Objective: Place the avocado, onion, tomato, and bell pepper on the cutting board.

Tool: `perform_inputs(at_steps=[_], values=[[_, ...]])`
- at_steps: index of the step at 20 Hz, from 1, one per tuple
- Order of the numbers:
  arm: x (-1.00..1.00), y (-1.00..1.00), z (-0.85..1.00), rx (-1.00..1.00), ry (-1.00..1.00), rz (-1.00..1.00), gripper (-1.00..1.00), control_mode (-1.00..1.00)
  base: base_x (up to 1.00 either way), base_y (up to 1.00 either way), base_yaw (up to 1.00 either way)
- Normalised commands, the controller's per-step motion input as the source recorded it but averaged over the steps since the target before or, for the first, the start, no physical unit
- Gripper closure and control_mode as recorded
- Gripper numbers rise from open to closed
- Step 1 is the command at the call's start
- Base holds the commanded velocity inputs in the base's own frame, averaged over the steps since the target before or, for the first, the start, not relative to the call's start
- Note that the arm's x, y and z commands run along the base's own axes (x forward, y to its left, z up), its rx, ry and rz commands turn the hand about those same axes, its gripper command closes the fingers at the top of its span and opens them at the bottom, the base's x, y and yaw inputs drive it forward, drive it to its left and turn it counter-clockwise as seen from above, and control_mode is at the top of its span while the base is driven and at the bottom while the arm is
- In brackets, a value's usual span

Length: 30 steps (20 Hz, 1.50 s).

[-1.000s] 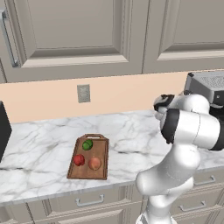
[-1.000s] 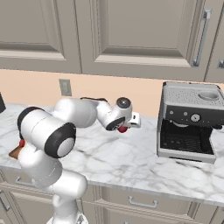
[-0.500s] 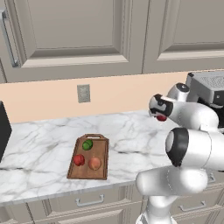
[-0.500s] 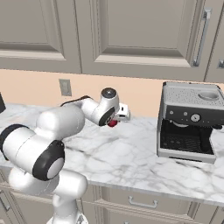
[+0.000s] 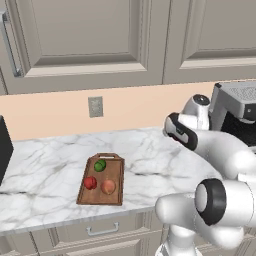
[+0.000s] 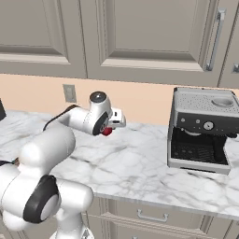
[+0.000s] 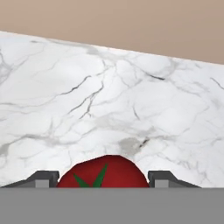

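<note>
Already three items sit on the cutting board (image 5: pixel 101 181) at lower left: the avocado (image 5: pixel 100 165), a red ball (image 5: pixel 90 183) and an orange ball (image 5: pixel 108 187). Above the marble desk (image 6: pixel 154 170), the tool (image 7: pixel 104 180) grips a red, green-stemmed vegetable (image 7: pixel 103 172), apparently the last to deliver.

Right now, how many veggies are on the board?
3 on the board: the avocado near the handle end, a red one at the left, an orange one beside it. A fourth, red with a green stem, sits between the pincer fingers, off the board.
</note>
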Motion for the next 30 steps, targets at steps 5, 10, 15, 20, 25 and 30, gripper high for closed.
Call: perform_inputs(at_steps=[5,10,15,20,25,30], values=[[-0.35,0.46,0.11,0.0,-0.01,0.04,1.0,-1.0,0.0,0.0,0.0],[-0.23,0.46,0.03,0.03,-0.07,0.04,1.0,-1.0,0.0,0.0,0.0],[-0.16,0.49,0.0,0.05,-0.07,0.05,1.0,-1.0,0.0,0.0,0.0],[-0.15,0.49,0.0,0.04,-0.07,0.04,1.0,-1.0,0.0,0.0,0.0],[-0.15,0.49,0.0,0.03,-0.03,0.03,1.0,-1.0,0.0,0.0,0.0],[-0.14,0.46,0.0,0.01,-0.01,0.03,1.0,-1.0,0.0,0.0,0.0]])
